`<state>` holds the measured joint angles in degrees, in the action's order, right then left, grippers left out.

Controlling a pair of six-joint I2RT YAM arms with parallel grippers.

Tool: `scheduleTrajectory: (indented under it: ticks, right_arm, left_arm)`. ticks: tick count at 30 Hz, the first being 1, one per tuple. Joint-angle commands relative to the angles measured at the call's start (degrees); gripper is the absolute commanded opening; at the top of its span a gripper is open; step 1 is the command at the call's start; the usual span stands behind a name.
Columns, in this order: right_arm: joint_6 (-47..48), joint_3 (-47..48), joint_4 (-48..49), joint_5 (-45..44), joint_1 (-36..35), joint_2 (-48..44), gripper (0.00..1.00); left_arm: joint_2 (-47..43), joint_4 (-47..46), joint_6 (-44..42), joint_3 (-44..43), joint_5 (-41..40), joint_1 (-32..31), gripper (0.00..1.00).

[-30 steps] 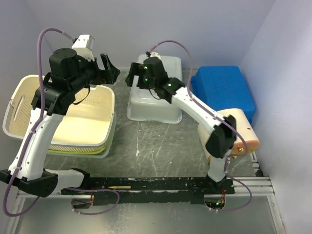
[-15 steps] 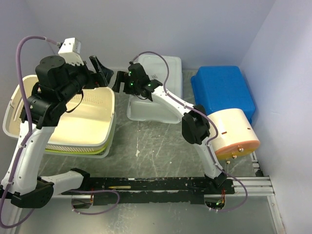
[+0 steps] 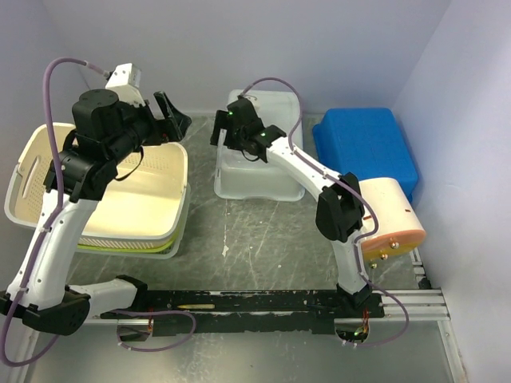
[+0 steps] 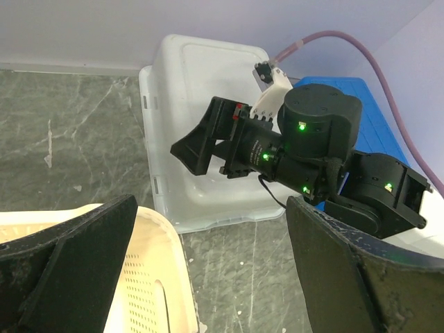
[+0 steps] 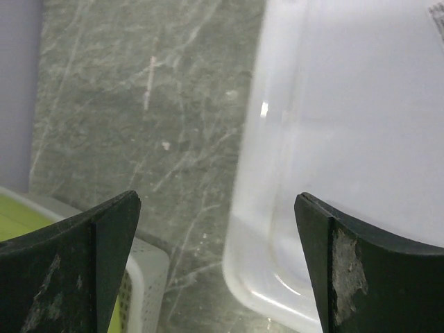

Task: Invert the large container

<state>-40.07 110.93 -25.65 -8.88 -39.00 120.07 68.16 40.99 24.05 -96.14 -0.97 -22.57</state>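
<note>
The large container (image 3: pixel 120 195) is a cream perforated basket, upright and open side up at the left, nested on a green and a white basket. Its far right corner with a cut-out handle shows in the left wrist view (image 4: pixel 163 284). My left gripper (image 3: pixel 174 120) is open and empty, above the basket's far right corner; in its own view (image 4: pixel 215 277) the basket rim lies beside the left finger. My right gripper (image 3: pixel 219 132) is open and empty, over the gap between the basket stack and a white tub; in its own view (image 5: pixel 222 270) it holds nothing.
An upside-down translucent white tub (image 3: pixel 263 163) lies at the back middle, under the right arm, and also shows in the wrist views (image 4: pixel 201 76) (image 5: pixel 347 125). A blue tub (image 3: pixel 363 148) is at the back right. A round cream and orange object (image 3: pixel 391 219) lies at the right. The white mesh basket corner (image 5: pixel 142 277) is below.
The right gripper swung left toward the basket, then drew back right a little. The left arm swayed left, then returned right. Both grippers stay open and empty.
</note>
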Motion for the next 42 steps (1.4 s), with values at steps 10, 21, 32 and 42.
scheduleTrajectory:
  ticks: [10,21,32,42]
  right_arm:
    - [8.74,24.26,10.9,2.46,-1.59,20.72,0.93]
    - [1.6,16.15,1.56,-23.6,-1.52,17.18,0.92]
    - [10.31,18.34,1.32,-22.37,-4.0,13.35,0.91]
    - [20.12,22.38,4.74,-17.77,-6.29,19.38,0.92]
  left_arm:
    - [-1.09,-0.3,1.23,1.5,0.27,-0.02,1.0]
    - [-3.44,1.34,1.08,4.25,-2.43,-0.02,1.0]
    - [-2.71,4.34,0.37,1.91,-6.41,-0.02,0.99]
    - [-2.96,6.22,2.31,2.69,-8.46,-0.02,0.99]
